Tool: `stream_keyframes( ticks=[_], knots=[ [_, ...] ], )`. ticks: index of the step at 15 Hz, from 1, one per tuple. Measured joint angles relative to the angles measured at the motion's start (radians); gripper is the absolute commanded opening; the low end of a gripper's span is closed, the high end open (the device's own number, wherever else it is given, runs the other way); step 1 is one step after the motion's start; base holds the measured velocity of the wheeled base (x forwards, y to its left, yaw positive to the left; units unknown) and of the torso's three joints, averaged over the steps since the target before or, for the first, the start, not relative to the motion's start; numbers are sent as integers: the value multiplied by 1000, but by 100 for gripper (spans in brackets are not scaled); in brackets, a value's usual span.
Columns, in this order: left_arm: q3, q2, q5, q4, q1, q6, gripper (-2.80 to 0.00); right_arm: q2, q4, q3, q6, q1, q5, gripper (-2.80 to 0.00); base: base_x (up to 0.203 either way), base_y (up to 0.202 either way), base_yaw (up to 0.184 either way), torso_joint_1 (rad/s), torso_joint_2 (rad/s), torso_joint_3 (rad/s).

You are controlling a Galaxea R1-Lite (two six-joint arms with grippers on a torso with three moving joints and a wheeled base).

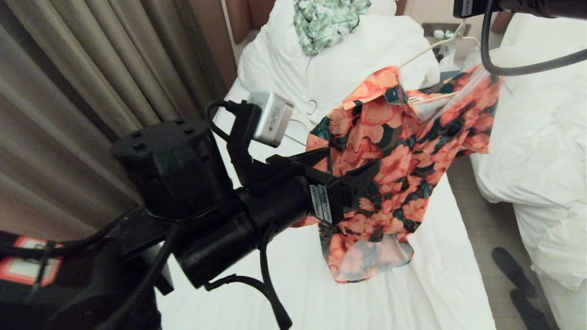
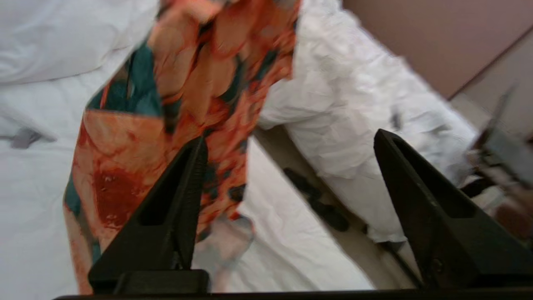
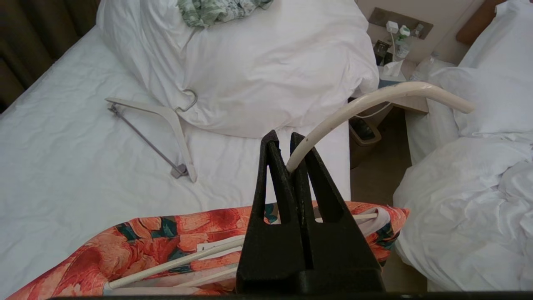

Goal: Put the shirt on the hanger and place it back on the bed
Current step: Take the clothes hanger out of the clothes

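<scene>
The shirt (image 1: 394, 156), orange-pink flowers on dark green, hangs in the air over the bed (image 1: 412, 293), draped on the thin cream hanger (image 1: 426, 49). My right gripper (image 3: 284, 137) is shut on the hanger's curved hook (image 3: 374, 96), and the shirt's collar (image 3: 166, 233) and the hanger's wire arms lie just below the fingers. My left gripper (image 2: 290, 139) is open beside the hanging shirt (image 2: 187, 83), with nothing between its fingers. In the head view the left gripper (image 1: 353, 158) sits against the shirt's near side at mid height.
A thicker white hanger (image 3: 166, 116) lies on the sheet by the white pillow heap (image 3: 270, 66), which carries a green-and-white cloth (image 1: 325, 20). A second bed with a rumpled duvet (image 1: 541, 151) stands to the right. Dark slippers (image 1: 513, 270) lie in the aisle. Curtains (image 1: 69, 91) hang on the left.
</scene>
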Motion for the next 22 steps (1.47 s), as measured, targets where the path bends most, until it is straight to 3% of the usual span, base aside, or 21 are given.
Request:
stream_keyframes(
  ticks=[4, 8, 15, 18, 22],
  knots=[
    [0, 93, 4, -25, 40, 46, 0, -6, 0, 5, 4, 1, -1, -280, 0, 0, 0, 0, 0, 0],
    [1, 111, 3, -124, 120, 123, 0, -9, 0, 9, 8, -9, 0, -280, 0, 0, 0, 0, 0, 0],
    [29, -117, -62, 169, 131, 138, 0, 0, 0, 10, 8, -14, 0, -280, 0, 0, 0, 0, 0, 0],
    [25, -76, -66, 140, 164, 137, 0, -1, 0, 10, 8, -10, 0, -280, 0, 0, 0, 0, 0, 0],
    [21, 28, -63, -10, 190, 139, 0, -1, 0, 10, 8, 0, 0, -280, 0, 0, 0, 0, 0, 0]
  ],
)
